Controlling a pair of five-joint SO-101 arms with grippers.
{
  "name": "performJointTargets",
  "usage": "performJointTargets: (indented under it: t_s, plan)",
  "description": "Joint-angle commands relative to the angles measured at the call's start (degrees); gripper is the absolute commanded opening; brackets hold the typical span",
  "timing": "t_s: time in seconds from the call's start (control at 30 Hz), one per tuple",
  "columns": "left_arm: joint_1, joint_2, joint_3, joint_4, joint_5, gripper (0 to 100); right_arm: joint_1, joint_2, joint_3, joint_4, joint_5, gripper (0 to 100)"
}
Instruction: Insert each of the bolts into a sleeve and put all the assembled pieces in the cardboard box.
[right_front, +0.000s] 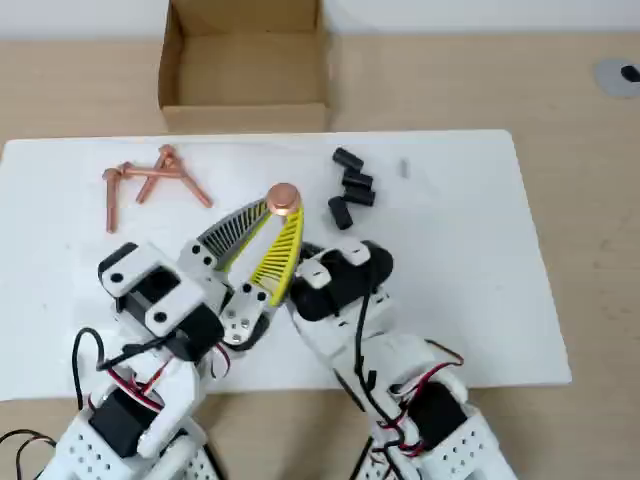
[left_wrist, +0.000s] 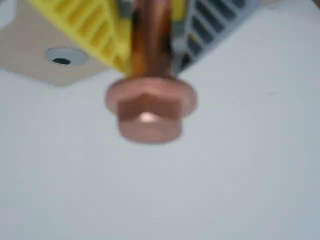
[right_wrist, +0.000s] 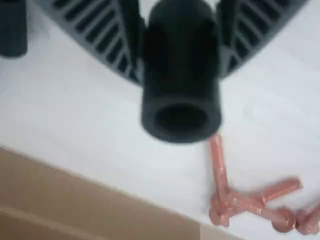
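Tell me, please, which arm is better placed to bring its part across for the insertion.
Probably the left. Its gripper holds the bolt out over the open mat. The right gripper, clamped on the sleeve, sits nearer the front beside it.

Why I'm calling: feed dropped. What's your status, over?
Left gripper shut on copper bolt. Right gripper shut on black sleeve. Not yet joined. Loose bolts, loose sleeves lie between arms and cardboard box.
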Motion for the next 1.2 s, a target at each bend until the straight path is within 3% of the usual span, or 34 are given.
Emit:
performJointTargets:
  t_s: [0.0,0.3,0.5,0.77,1.0,1.17]
  plan:
    - [1.14,-0.04,-0.09,-0.79,-0.44,1,-0.84,-8.31,0.13,-3.96,2.73,0.9]
    - [-8.35,-0.04,-4.13,0.44,-0.18,1,-0.84,-8.31,0.22,-4.31,3.43,0.9]
    - [-12.66,-0.04,-12.48,13.45,0.35,1,-0.84,-8.31,0.31,-4.40,3.43,0.9]
    - [-12.40,0.84,-20.84,31.82,7.21,2,-0.92,-8.31,2.77,-10.29,4.84,0.9]
    - [-12.40,1.01,-20.40,32.62,12.92,2,-1.10,-8.40,4.00,-14.51,4.75,0.9]
    - [-12.75,0.84,-20.92,32.79,13.19,1,-3.30,-8.66,3.82,-14.51,4.66,0.9]
